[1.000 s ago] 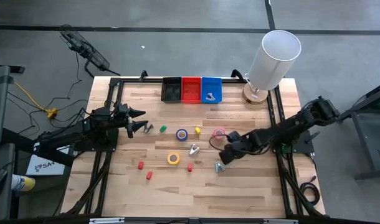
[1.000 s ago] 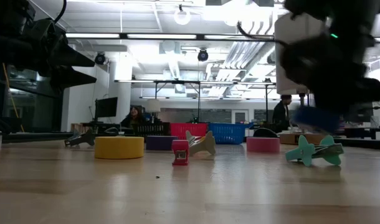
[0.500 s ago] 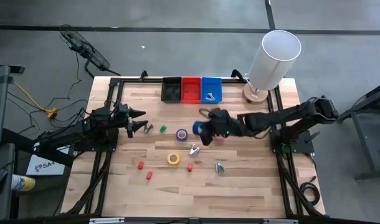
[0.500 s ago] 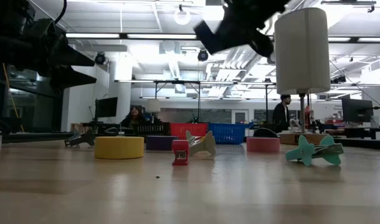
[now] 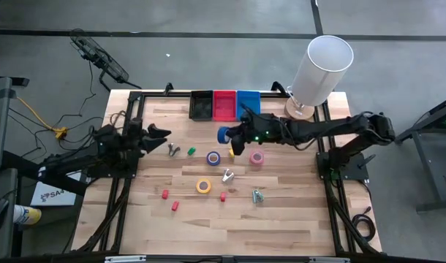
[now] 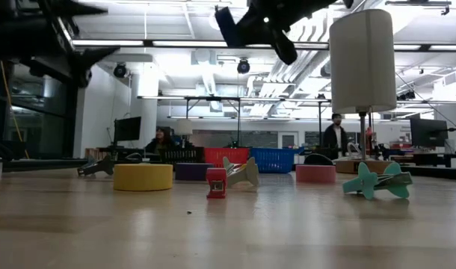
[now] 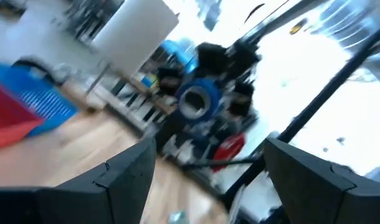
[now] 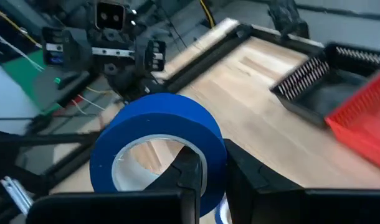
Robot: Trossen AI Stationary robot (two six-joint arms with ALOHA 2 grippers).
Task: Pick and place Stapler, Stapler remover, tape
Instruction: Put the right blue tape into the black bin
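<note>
High view — right end effector (image 5: 228,136) grips blue tape (image 5: 224,135) near bins (image 5: 224,105).

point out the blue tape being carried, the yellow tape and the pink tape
blue tape (image 8: 159,124): right wrist view, on the roll's outer blue band, held in the right pincer (image 8: 205,163).
yellow tape (image 5: 203,186): high view, on the ring's rim, lying on the table.
pink tape (image 5: 257,157): high view, on the ring's rim.

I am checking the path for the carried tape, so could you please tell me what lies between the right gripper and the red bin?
In the high view, only bare table lies between the right gripper, shut on a blue tape, and the red bin.
</note>
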